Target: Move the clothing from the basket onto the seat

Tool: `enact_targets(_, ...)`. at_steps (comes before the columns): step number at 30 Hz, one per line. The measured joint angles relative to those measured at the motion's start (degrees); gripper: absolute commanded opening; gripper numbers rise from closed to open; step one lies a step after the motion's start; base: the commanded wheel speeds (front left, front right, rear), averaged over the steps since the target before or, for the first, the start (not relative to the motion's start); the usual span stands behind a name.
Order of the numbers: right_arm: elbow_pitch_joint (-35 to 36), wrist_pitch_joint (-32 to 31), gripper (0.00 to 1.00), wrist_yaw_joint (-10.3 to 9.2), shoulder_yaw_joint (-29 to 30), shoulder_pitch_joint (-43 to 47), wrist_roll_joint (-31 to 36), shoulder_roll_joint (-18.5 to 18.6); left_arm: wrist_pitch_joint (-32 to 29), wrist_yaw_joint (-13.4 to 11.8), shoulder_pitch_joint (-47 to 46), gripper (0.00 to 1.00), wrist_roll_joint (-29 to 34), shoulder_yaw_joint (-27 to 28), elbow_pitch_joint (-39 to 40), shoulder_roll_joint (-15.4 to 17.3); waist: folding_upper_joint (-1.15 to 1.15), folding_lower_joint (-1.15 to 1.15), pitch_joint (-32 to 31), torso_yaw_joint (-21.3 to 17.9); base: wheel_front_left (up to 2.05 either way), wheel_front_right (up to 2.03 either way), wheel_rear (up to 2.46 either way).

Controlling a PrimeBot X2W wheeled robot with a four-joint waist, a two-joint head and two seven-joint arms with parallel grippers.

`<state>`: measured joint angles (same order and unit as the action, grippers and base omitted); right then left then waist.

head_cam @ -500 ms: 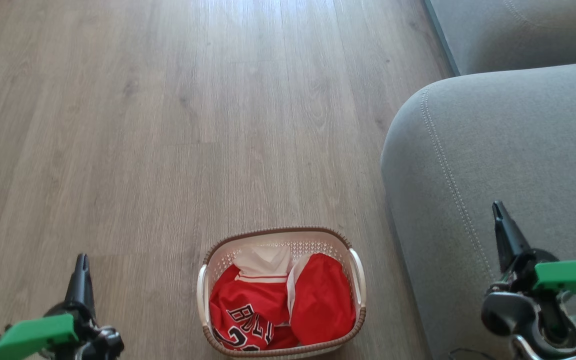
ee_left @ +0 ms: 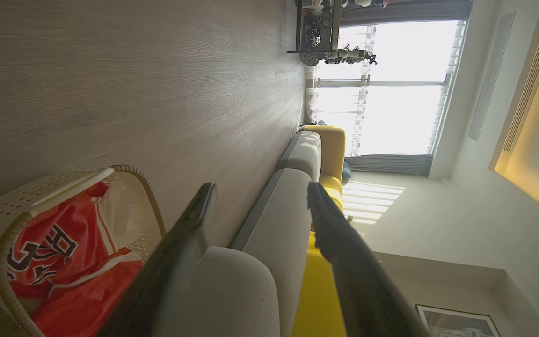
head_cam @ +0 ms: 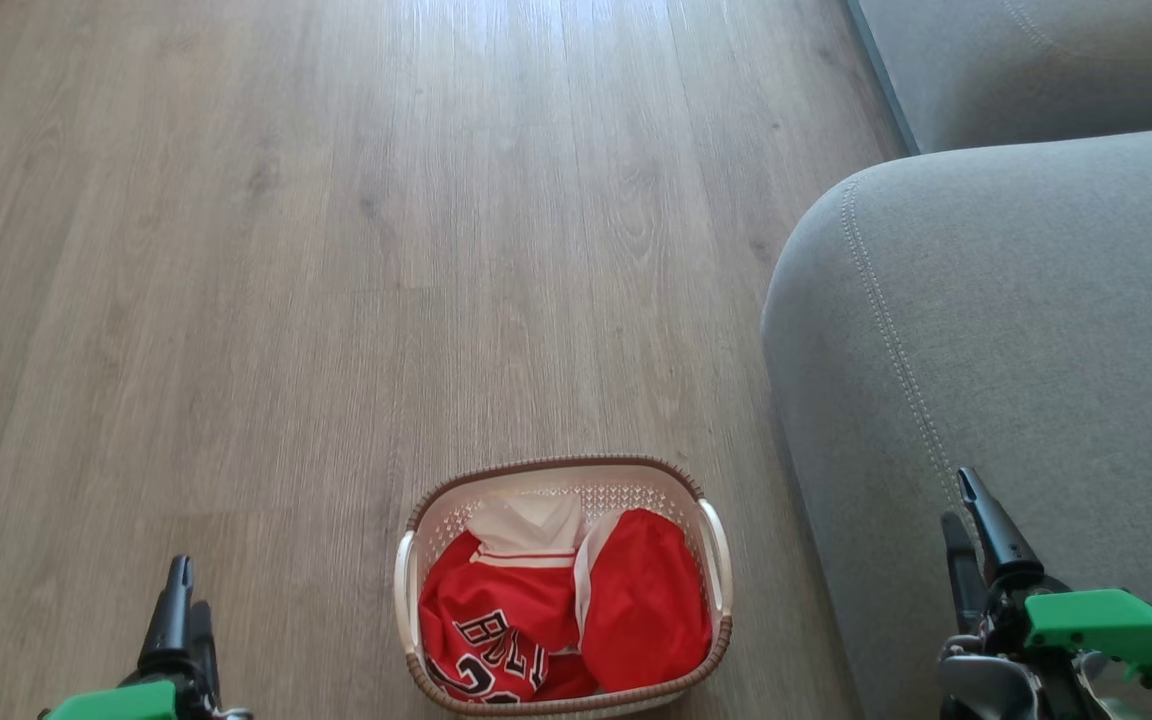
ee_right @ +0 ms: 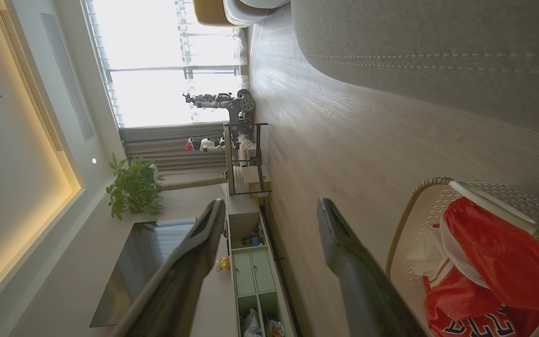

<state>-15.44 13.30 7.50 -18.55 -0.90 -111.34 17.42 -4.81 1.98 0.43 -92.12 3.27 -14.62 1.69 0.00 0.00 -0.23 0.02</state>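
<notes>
Clothing in basket — shorts lengthwise toward far rim — left hand and right hand both parted.

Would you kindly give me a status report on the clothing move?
Left gripper open, empty, left of basket. Right gripper open, empty, by seat. Clothing in basket. No obstruction seen.

The left gripper is held low at the robot's left side. Its two dark fingers point forward, they are parted with a clear gap, and nothing is between them. The right gripper is at the right side, a little further forward, and its fingers lean slightly to the left. They are also parted and empty. Behind each pair of fingers a green wrist block is mounted.
</notes>
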Motion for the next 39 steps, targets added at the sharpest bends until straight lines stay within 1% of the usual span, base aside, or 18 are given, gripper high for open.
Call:
enact_targets(4, 0.1, 0.0, 1.0, 0.0, 0.4, 0.0, 1.2, -0.9, 0.9, -0.1, 0.0, 1.0, 0.7, -0.3, 0.8, 0.0, 0.0, 0.0, -0.1, 0.0, 0.0, 0.0, 0.0)
enact_targets(9, 0.3, 0.0, 1.0, 0.0, 1.3, 0.0, 3.5, -1.1, 1.5, -0.5, 0.1, 1.0, 1.9, -0.5, 1.6, 0.0, 0.0, 0.0, -0.3, 0.0, 0.0, 0.0, 0.0)
enact_targets(14, 0.6, 0.0, 1.0, 0.0, 2.2, 0.0, 7.3, -1.9, 2.6, -1.0, 0.1, 1.0, 5.0, -0.9, 2.8, 0.0, 0.0, 0.0, -0.4, 0.0, 0.0, 0.0, 0.0)
enact_targets(24, 2.5, 0.0, 1.0, 0.0, 3.8, 0.0, 16.8, -3.1, 4.2, -2.1, 0.6, 1.0, 12.1, -2.2, 4.9, 0.0, 0.0, 0.0, -0.6, 0.0, 0.0, 0.0, 0.0)
enact_targets(31, 4.0, 0.1, 1.0, 0.0, 5.1, 0.1, 23.5, -4.1, 5.3, -2.6, 0.6, 1.0, 18.6, -2.9, 6.3, 0.0, 0.0, 0.0, -0.7, 0.0, 0.0, 0.0, 0.0)
enact_targets(32, 4.0, 0.1, 1.0, 0.0, 5.1, 0.1, 23.5, -4.1, 5.3, -2.6, 0.6, 1.0, 18.6, -2.9, 6.3, 0.0, 0.0, 0.0, -0.7, 0.0, 0.0, 0.0, 0.0)
enact_targets(39, 4.9, 0.2, 1.0, 0.0, 5.8, 0.2, 32.2, -4.7, 6.6, -3.0, 0.6, 1.0, 26.2, -4.2, 6.9, 0.0, 0.0, 0.0, -0.8, 0.0, 0.0, 0.0, 0.0)
